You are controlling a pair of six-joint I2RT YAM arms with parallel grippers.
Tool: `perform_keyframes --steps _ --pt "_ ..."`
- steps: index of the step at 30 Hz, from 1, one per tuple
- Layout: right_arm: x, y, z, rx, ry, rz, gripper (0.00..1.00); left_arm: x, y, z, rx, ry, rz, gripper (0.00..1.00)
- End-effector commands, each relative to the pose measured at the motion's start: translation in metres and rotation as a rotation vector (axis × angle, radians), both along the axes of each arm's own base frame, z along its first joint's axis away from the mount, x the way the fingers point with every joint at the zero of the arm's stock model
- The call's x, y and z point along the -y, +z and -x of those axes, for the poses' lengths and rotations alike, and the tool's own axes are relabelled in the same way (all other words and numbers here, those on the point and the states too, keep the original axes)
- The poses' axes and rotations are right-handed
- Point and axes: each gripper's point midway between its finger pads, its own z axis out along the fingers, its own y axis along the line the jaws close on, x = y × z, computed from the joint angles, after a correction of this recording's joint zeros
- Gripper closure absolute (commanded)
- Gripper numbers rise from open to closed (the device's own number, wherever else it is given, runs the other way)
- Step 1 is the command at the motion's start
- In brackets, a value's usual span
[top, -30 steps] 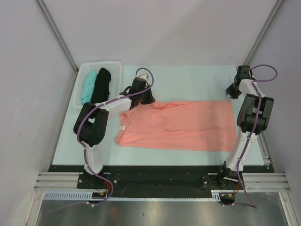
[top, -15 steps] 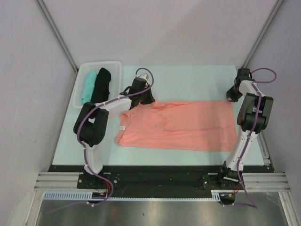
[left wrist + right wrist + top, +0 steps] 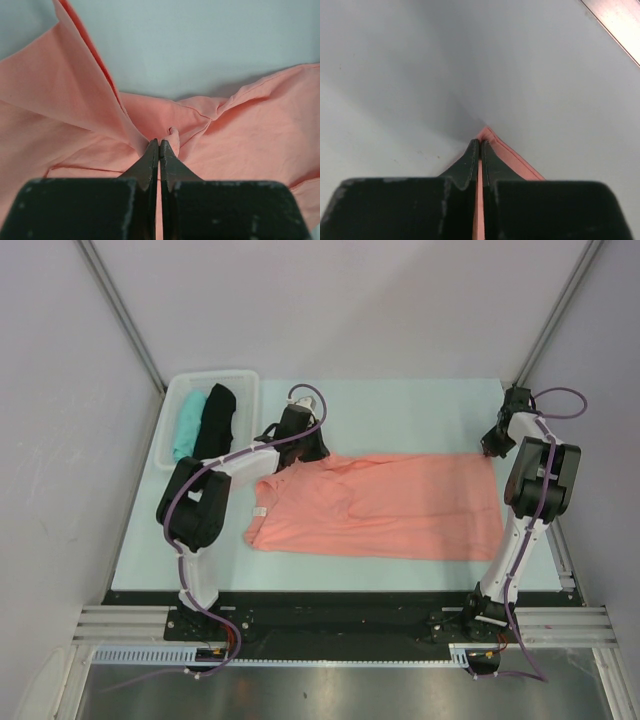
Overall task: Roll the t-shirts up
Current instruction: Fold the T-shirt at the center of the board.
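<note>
A salmon-pink t-shirt (image 3: 390, 505) lies spread sideways across the table, its small white neck label (image 3: 260, 512) at the left end. My left gripper (image 3: 303, 452) sits at the shirt's far left corner, shut on a bunched fold of the pink cloth (image 3: 172, 135). At the far right corner my right gripper (image 3: 489, 448) is shut on the hem corner (image 3: 490, 134), which pokes out past the fingertips. A teal t-shirt (image 3: 187, 423) and a black t-shirt (image 3: 215, 420) lie in a bin at the back left.
The clear plastic bin (image 3: 247, 390) stands at the table's back left corner. A metal rail (image 3: 615, 20) runs along the table's right edge, close to the right arm. Pale walls enclose the table on three sides.
The right gripper came down toward the shirt's far right corner and closed on the hem. The left gripper and the shirt stayed where they were.
</note>
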Motion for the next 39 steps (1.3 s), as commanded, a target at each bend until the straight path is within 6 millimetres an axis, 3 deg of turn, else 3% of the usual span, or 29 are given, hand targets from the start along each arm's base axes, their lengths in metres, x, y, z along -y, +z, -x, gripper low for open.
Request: perform_keyframes --steps 1,6,9,10,12,13,15,17,18,20,25,28,30,34,37,39 --pt "0.001 0.012 0.002 0.025 -0.013 0.002 1.00 0.003 0.048 -0.011 0.089 0.021 0.051 1.00" --pt "-0.002 0.060 0.005 0.122 -0.007 0.026 1.00 -0.006 0.070 -0.006 0.114 0.033 0.021 1.00" --pt "-0.001 0.083 0.019 0.160 -0.016 0.047 1.00 -0.017 0.081 0.005 0.128 0.051 0.015 1.00" --pt "-0.003 0.086 0.023 0.164 -0.017 0.048 1.00 -0.021 0.073 0.012 0.108 0.060 0.006 1.00" --pt "-0.006 0.091 0.036 0.172 -0.021 0.048 1.00 -0.026 0.078 0.022 0.108 0.067 0.014 1.00" --pt "-0.006 0.092 0.040 0.175 -0.025 0.050 1.00 -0.030 0.067 0.031 0.077 0.077 0.013 1.00" --pt "-0.007 0.092 0.050 0.164 -0.030 0.060 1.00 -0.034 0.071 0.041 0.075 0.083 0.032 1.00" --pt "-0.005 0.093 0.064 0.155 -0.043 0.077 1.00 -0.039 0.062 0.055 0.045 0.099 0.037 1.00" --pt "-0.004 0.092 0.069 0.150 -0.042 0.079 1.00 -0.042 0.069 0.062 0.051 0.106 0.049 1.00" --pt "-0.005 0.091 0.082 0.143 -0.049 0.077 1.00 -0.048 0.059 0.075 0.016 0.123 0.053 1.00" --pt "-0.010 0.079 0.106 0.097 -0.037 0.084 1.00 -0.054 0.052 0.103 -0.022 0.130 0.097 1.00" --pt "-0.013 0.063 0.132 0.052 -0.043 0.076 1.00 -0.052 0.047 0.119 -0.039 0.118 0.116 1.00" --pt "-0.011 0.063 0.141 0.066 -0.054 0.062 1.00 -0.053 0.037 0.128 -0.059 0.117 0.110 1.00" --pt "-0.015 0.059 0.151 0.076 -0.049 0.031 1.00 -0.053 0.024 0.134 -0.087 0.123 0.115 1.00" --pt "-0.018 0.057 0.147 0.089 -0.041 -0.001 0.97 -0.049 0.031 0.129 -0.079 0.122 0.130 1.00" --pt "-0.025 0.052 0.144 0.092 -0.019 -0.040 0.89 -0.045 0.036 0.125 -0.075 0.125 0.140 1.00"
